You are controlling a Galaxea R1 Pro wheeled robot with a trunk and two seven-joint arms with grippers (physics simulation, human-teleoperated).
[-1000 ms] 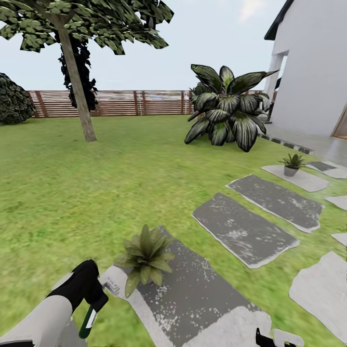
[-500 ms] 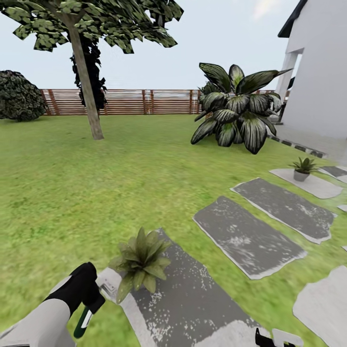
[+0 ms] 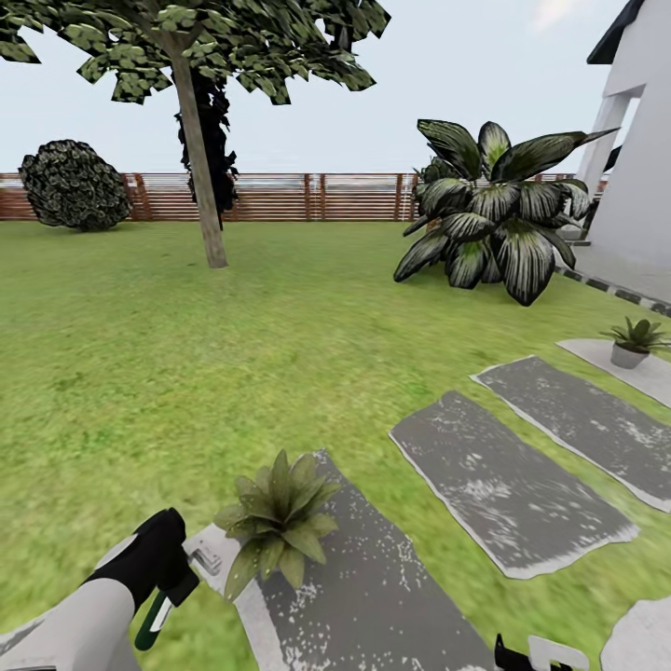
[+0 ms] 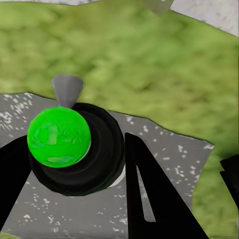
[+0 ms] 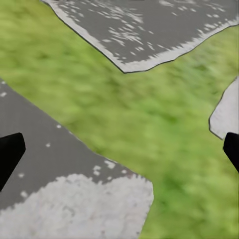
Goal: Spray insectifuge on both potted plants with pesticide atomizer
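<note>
My left gripper [image 3: 175,580] is at the lower left of the head view, shut on the pesticide atomizer [image 3: 149,623]. The dark green bottle hangs below the hand, and its pale grey trigger head points toward the near potted plant [image 3: 277,522]. That low green rosette sits at the corner of a grey stepping stone [image 3: 373,596], just right of the nozzle. In the left wrist view the atomizer [image 4: 74,149] fills the space between the black fingers [image 4: 149,194]. The second potted plant [image 3: 634,337] stands far right on a pale slab. My right gripper [image 5: 119,152] hangs open over grass and stone.
Several grey stepping stones [image 3: 508,489] run diagonally across the lawn to the right. Beyond them are a big striped-leaf palm plant [image 3: 494,219] and a white house wall [image 3: 643,186]. A tree trunk [image 3: 200,168], a round dark bush [image 3: 75,184] and the slatted fence [image 3: 308,196] line the back.
The whole head view has swung left, so the tree, bush, palm and far plant slid right in the picture. The left hand still holds the atomizer beside the near plant.
</note>
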